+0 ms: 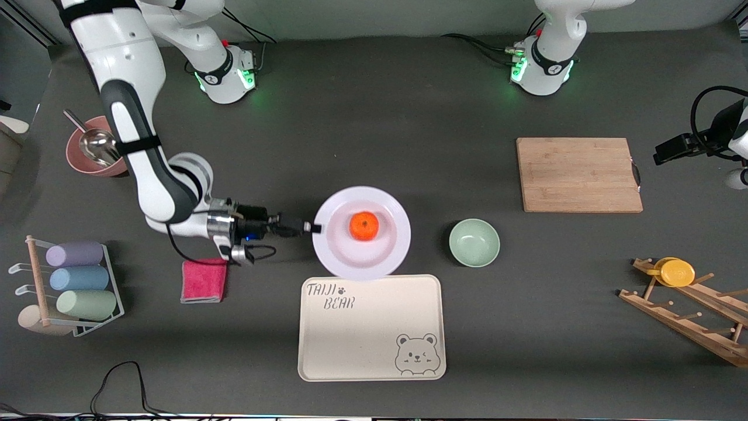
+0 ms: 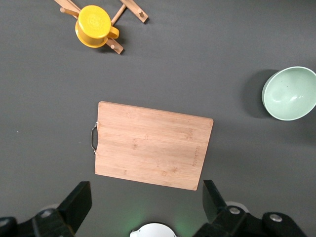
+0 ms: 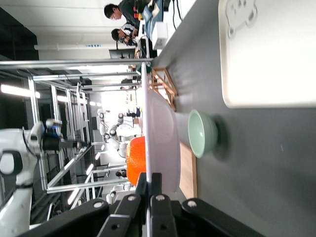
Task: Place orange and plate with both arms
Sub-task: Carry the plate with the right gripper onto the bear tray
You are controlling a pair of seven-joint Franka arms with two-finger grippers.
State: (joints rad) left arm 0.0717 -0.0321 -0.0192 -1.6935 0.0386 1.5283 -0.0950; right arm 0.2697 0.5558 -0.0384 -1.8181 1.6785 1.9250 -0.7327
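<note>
The right gripper (image 1: 314, 228) pinches the plate's (image 1: 392, 252) rim, keeping it level so the orange (image 1: 364, 225) stays put; the left gripper (image 2: 148, 207) waits wide above the cutting board (image 2: 153, 145).

White jointed arms (image 1: 131, 88) with black bands, green-lit bases, dark claws.

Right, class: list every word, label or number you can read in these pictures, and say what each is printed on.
"TAIJI BEAR": printed on the beige tray, in the corner nearest the white plate, with a paw mark after "TAIJI".
Dark marks on the two robot bases: too small to read.
Nothing else carries readable text.
</note>
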